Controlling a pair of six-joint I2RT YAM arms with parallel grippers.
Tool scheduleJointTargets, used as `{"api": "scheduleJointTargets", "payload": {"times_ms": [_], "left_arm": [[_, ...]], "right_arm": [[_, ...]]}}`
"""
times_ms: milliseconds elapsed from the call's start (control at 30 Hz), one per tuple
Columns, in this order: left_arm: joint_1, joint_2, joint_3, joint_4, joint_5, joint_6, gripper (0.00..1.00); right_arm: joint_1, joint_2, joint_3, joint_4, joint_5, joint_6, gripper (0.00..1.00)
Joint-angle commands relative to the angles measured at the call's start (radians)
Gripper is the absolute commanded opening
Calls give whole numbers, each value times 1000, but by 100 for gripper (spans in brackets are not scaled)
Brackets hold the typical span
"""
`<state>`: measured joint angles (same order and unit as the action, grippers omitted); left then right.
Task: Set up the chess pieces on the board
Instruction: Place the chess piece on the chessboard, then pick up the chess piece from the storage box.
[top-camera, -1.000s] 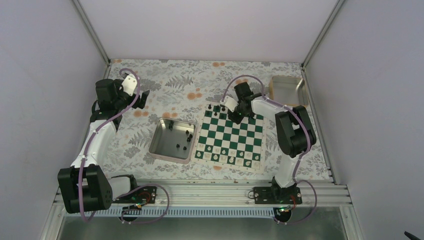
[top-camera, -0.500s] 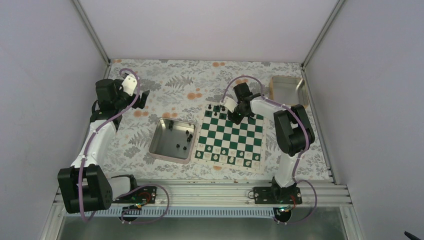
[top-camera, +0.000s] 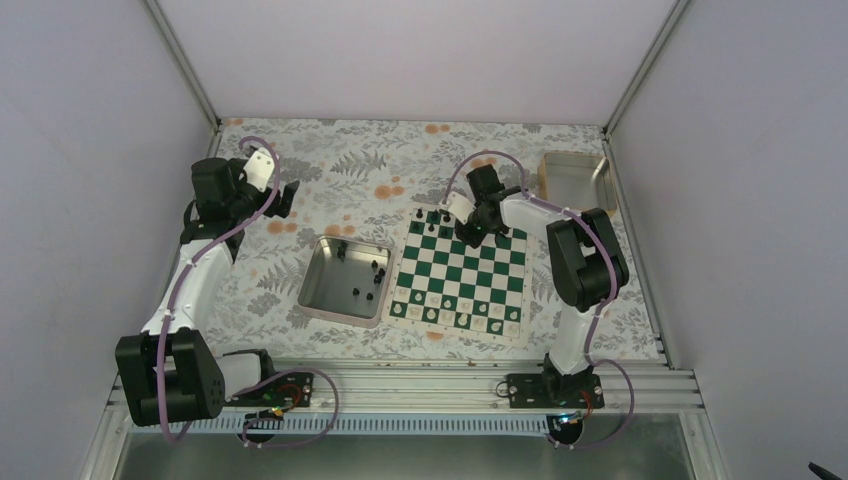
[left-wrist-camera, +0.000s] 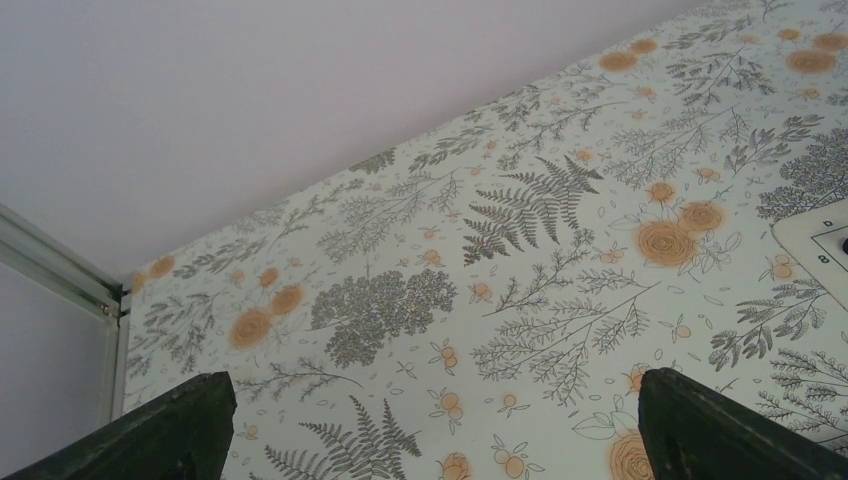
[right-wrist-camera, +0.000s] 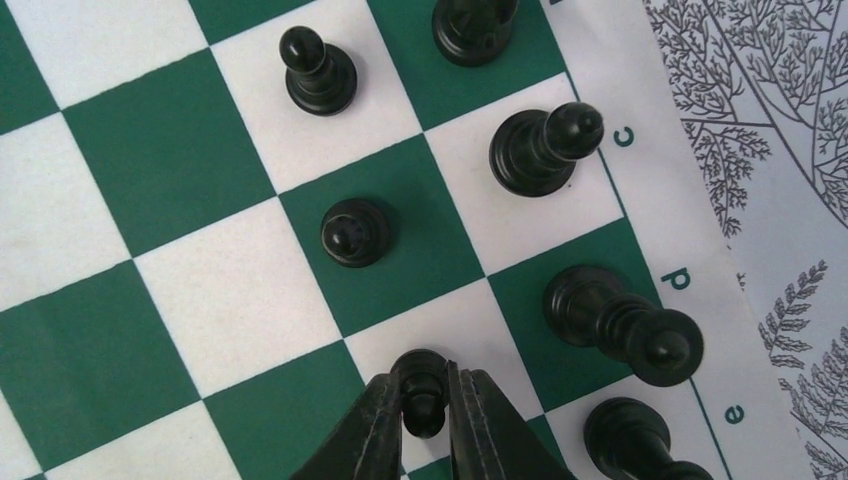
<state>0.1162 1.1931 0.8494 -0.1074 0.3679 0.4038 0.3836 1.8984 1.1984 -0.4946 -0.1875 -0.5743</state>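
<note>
On the board's (right-wrist-camera: 170, 150) far rows, by file d, brackets a black pawn (right-wrist-camera: 424, 405) snugly with right gripper (right-wrist-camera: 425, 385); cannot tell whether pinching or barely clear. Stands pawn upright on white, among black pieces (right-wrist-camera: 540, 150). Holds left gripper (left-wrist-camera: 430, 390) spread wide above floral cloth (left-wrist-camera: 500, 250).

Right gripper (right-wrist-camera: 423, 388) at bottom centre, jaws tight on either side of a black pawn (right-wrist-camera: 422, 408) standing on a white square of the board (right-wrist-camera: 150, 150). Pinching or just clear: can't tell. Four black pieces (right-wrist-camera: 540, 150) line the lettered c-d-e edge, with two more pawns (right-wrist-camera: 355, 232) one row in. Floral bench (right-wrist-camera: 760, 150) lies beyond that edge.
</note>
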Motion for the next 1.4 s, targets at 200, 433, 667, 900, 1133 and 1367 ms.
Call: {"api": "scheduleJointTargets", "payload": {"times_ms": [200, 433, 667, 900, 1133, 1367], "left_arm": [[7, -4, 5, 3, 15, 3, 100], [7, -6, 5, 2, 12, 4, 100], [6, -4, 7, 0, 15, 6, 100], [6, -11, 5, 0, 9, 7, 100], [6, -11, 4, -2, 16, 10, 100], [7, -9, 4, -3, 17, 10, 100]], "right_arm": [[-9, -13, 35, 7, 21, 10, 20], [-6, -80, 74, -45, 27, 16, 20], [92, -146, 232, -181, 44, 22, 23], [348, -38, 446, -338, 15, 12, 26], [532, 118, 539, -403, -21, -13, 26], [612, 212, 577, -440, -47, -37, 29]]}}
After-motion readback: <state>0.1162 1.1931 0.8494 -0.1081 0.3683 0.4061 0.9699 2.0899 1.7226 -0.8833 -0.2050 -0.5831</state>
